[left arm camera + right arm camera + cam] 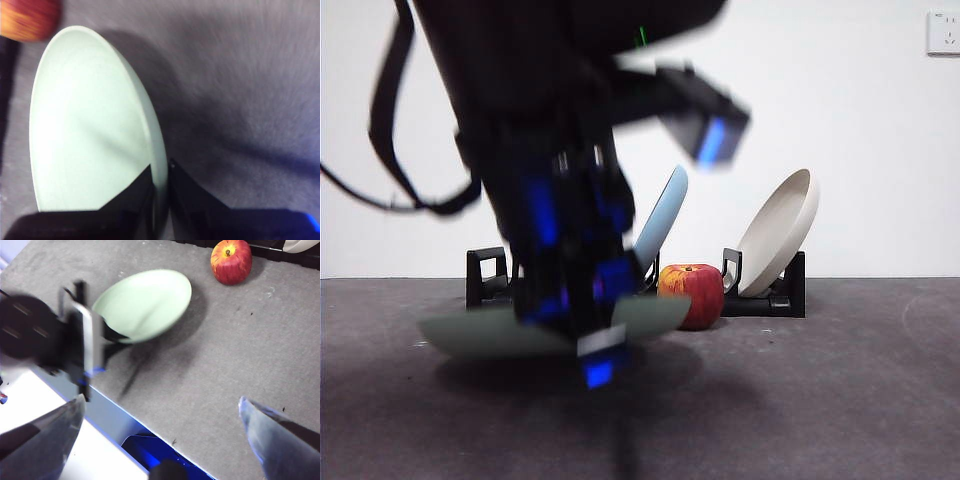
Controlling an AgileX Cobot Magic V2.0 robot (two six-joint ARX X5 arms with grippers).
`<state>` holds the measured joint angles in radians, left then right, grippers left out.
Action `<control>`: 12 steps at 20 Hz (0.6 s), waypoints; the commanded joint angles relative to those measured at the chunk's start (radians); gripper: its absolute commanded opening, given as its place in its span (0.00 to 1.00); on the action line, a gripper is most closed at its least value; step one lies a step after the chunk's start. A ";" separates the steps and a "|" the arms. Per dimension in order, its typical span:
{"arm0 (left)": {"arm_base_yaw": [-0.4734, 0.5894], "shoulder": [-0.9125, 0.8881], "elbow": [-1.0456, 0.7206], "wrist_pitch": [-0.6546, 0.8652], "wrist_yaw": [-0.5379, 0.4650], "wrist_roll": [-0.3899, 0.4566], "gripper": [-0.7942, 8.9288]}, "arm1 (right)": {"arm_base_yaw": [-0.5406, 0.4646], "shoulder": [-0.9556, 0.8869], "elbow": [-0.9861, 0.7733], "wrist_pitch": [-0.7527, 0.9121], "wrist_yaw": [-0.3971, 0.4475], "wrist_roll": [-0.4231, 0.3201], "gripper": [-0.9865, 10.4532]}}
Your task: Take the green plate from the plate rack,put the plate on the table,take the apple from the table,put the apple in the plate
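My left gripper (161,167) is shut on the rim of the green plate (90,125). In the front view the left gripper (600,350) comes down big and blurred, holding the green plate (470,332) nearly flat, low over the table (820,400), a shadow beneath it. The apple (692,293) stands on the table just behind the plate's right end, in front of the plate rack (782,297). From the right wrist view I see the green plate (145,302), the left gripper (107,337) and the apple (231,261). My right gripper (161,401) hangs open, high over the table's near edge.
A light blue plate (662,215) and a beige plate (780,232) lean upright in the rack. The rack's left end (485,275) shows behind the arm. A white wall backs the table. The table's front edge (125,405) lies below the right gripper.
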<state>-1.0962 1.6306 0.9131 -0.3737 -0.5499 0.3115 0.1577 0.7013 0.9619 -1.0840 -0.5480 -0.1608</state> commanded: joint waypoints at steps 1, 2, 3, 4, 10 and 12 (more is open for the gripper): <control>-0.008 0.067 -0.008 0.047 -0.043 0.011 0.08 | 0.003 -0.001 0.003 0.004 -0.002 0.007 0.72; -0.008 0.086 -0.008 0.058 -0.045 0.011 0.08 | 0.003 -0.001 0.003 0.004 -0.002 0.007 0.72; -0.009 0.103 -0.008 0.063 -0.045 0.011 0.08 | 0.003 -0.001 0.003 0.004 -0.002 0.008 0.72; -0.009 0.119 -0.008 0.066 -0.042 0.005 0.07 | 0.003 -0.001 0.003 0.004 -0.002 0.011 0.72; -0.008 0.124 -0.008 0.039 0.040 -0.024 0.16 | 0.003 -0.001 0.003 0.004 -0.002 0.011 0.72; -0.008 0.122 -0.007 0.032 0.057 -0.024 0.25 | 0.003 -0.001 0.003 0.004 -0.002 0.014 0.72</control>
<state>-1.1023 1.7348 0.9173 -0.3275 -0.5297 0.3023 0.1577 0.7017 0.9619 -1.0840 -0.5480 -0.1532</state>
